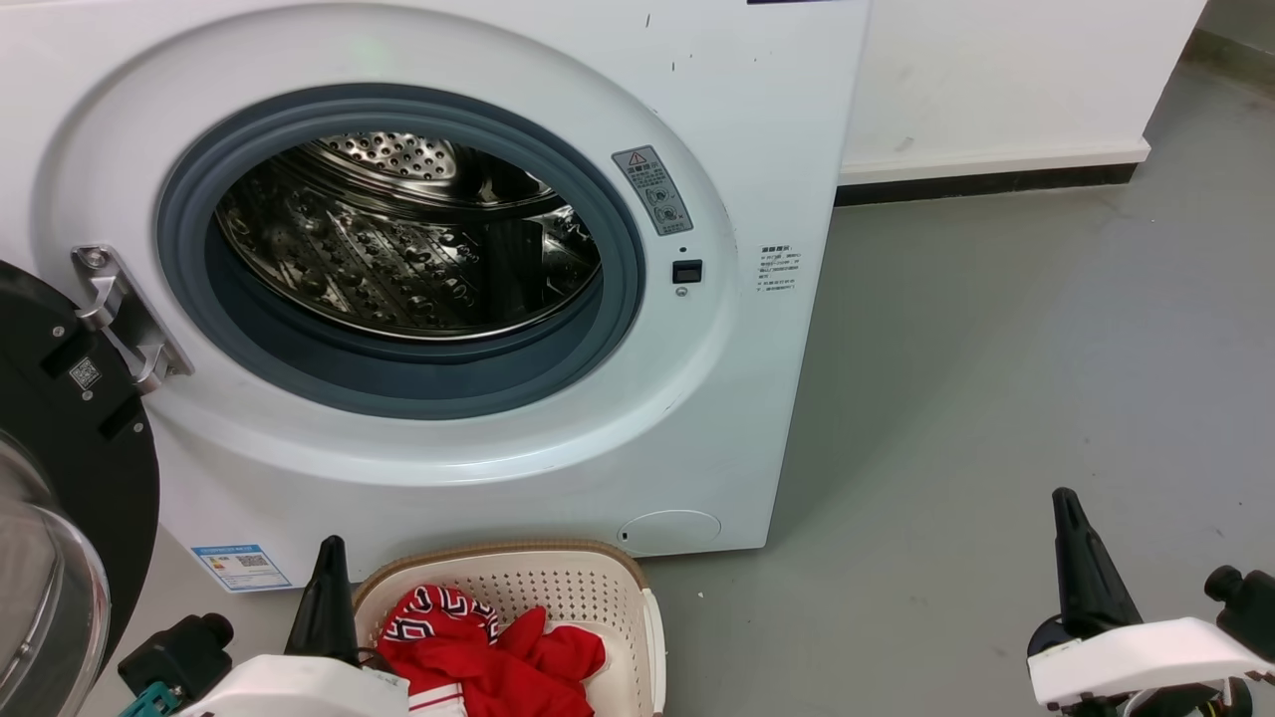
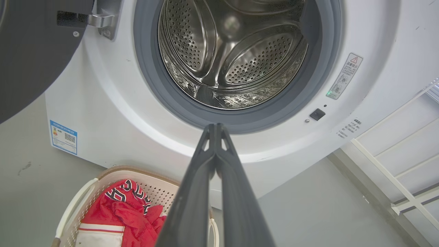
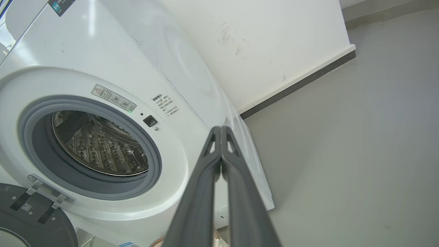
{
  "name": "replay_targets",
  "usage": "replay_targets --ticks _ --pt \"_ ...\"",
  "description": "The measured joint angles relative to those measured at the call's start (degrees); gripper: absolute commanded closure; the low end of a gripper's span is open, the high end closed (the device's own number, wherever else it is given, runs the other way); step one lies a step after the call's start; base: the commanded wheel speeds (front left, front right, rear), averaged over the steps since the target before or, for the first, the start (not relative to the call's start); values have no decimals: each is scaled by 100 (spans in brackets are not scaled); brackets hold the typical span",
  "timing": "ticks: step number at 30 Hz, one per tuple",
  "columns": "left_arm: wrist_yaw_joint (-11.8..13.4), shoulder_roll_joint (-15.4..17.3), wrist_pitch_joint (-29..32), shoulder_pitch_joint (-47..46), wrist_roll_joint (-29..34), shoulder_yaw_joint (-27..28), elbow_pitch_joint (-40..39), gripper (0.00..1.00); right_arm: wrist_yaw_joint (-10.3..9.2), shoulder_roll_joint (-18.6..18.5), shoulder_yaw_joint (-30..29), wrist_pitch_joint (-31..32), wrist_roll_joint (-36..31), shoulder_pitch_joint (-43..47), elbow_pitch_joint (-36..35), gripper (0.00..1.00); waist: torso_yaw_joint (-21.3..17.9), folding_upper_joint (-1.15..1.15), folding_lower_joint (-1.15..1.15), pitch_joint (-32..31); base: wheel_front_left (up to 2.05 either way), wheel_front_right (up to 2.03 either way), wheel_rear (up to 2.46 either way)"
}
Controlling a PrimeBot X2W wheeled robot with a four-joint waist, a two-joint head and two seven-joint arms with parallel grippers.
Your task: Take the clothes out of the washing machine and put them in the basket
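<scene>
In the head view, the washing machine (image 1: 498, 458) stood on the grey floor (image 1: 996, 349) with its black-framed door (image 1: 70, 428) swung open to the left. Its perforated steel drum (image 1: 398, 269) was in plain sight through the grey-rimmed porthole. The basket (image 1: 498, 551) sat on the floor just beside the machine's bottom front edge. The clothes (image 1: 498, 657) lay bunched in it toward its near left corner, with the red-and-white patterned band uppermost. The left gripper (image 1: 332, 548) rose as one dark spike just beside the basket's left rim. The right gripper (image 1: 1066, 503) stood well apart, over bare floor to the right of the machine.

In the left wrist view, that gripper's two fingers were pressed together along their length with nothing between them. They pointed at the lower rim of the porthole. The clothes showed below in the basket, against its left side, with a white-striped hem at the near edge.

In the right wrist view, the right gripper's fingers likewise met tip to tip, holding nothing. They were aimed past the machine's right front edge toward the white wall (image 3: 274, 44).
</scene>
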Motion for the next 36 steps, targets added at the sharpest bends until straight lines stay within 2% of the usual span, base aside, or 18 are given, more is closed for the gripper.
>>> replay_targets --ticks 14,15,36 --pt "-113 -1 300 -192 -1259 94 159 100 -1 -22 -25 269 1304 -164 109 100 64 0 0 9 0 0 0" --pt "-135 -2 352 -225 -1486 103 188 100 -1 -25 -34 319 1545 -213 119 100 77 0 0 11 0 0 0" --pt "-253 -3 697 -444 -2918 181 370 100 -2 -36 -97 661 3006 -335 257 100 166 0 0 23 0 0 0"
